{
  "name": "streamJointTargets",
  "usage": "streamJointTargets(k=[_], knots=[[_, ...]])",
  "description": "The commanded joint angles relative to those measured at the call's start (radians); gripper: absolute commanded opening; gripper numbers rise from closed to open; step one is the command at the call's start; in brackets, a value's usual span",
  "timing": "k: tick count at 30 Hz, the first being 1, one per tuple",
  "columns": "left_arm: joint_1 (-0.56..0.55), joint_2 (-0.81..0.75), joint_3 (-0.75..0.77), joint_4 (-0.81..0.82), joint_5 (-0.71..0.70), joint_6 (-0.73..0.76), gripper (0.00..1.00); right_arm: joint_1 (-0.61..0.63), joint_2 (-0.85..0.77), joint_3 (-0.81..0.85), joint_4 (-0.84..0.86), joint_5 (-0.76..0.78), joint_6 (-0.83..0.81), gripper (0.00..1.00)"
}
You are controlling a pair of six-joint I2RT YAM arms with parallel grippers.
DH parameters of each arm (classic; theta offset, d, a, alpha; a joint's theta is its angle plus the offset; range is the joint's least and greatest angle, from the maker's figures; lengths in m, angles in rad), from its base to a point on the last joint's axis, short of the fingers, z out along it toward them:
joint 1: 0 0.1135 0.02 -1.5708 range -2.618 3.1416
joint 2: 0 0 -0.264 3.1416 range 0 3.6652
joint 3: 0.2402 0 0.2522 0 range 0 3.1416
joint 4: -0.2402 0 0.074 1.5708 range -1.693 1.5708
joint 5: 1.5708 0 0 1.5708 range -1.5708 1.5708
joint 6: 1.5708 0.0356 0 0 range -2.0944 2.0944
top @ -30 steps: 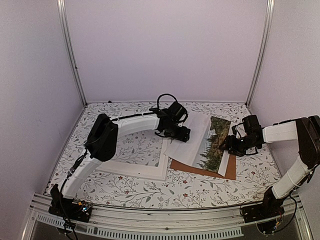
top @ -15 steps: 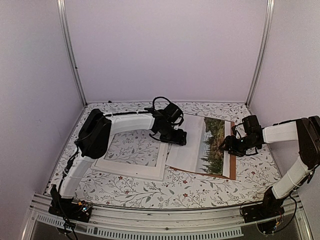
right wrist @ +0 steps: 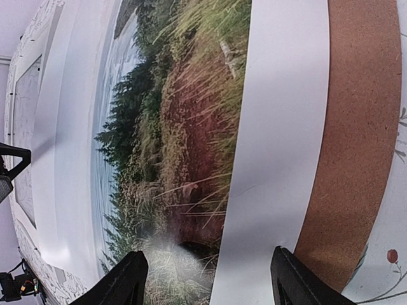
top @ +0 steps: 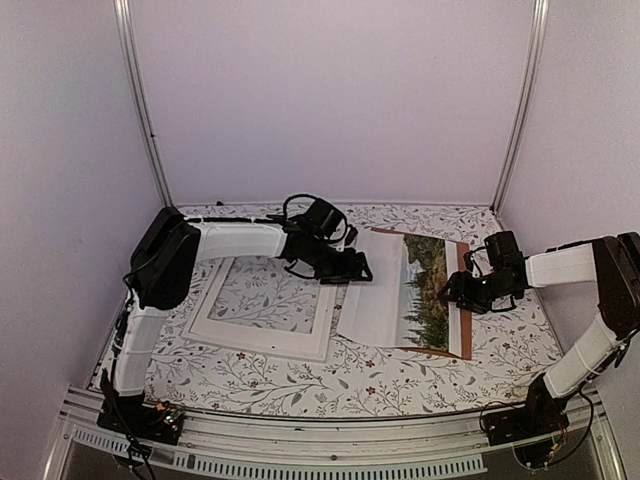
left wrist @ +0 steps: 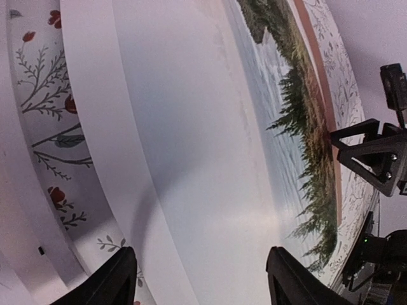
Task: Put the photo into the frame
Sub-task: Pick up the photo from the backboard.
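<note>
While the photo (top: 385,300) lay with its left side curling up off the brown backing panel (top: 465,338) just beside the frame (top: 260,345), the left fingers (left wrist: 117,279) and right fingers (right wrist: 130,279) hung wide apart and empty over its opposite borders, so a clean lift probably called for even, gentle edge pinches.

One large rectangular photo (top: 398,290), wide white border around a landscape print, at 3 o'clock from the table's middle; one thin white rectangular picture frame (top: 262,342) at 9 o'clock; one brown hardboard backing panel (top: 465,330) showing along the photo's 3 o'clock edge; two white-and-black robot arms, carrying one left gripper (top: 356,270) and one right gripper (top: 452,292), two fingers apiece; one floral-patterned table (top: 300,385).
</note>
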Motion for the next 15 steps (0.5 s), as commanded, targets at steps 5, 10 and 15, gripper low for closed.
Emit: streamJointTargets(k=[5,10,15], knots=[[0.023,-0.058,-0.059,0.181,0.127,-0.054,0.70,0.018,0.024,-0.039,-0.042,-0.024,0.005,0.70],[0.031,-0.058,-0.068,0.215,0.146,-0.066,0.70,0.017,0.026,-0.043,-0.039,-0.027,0.006,0.70],[0.030,-0.059,-0.067,0.191,0.104,-0.044,0.72,0.017,0.025,-0.045,-0.036,-0.028,0.005,0.70]])
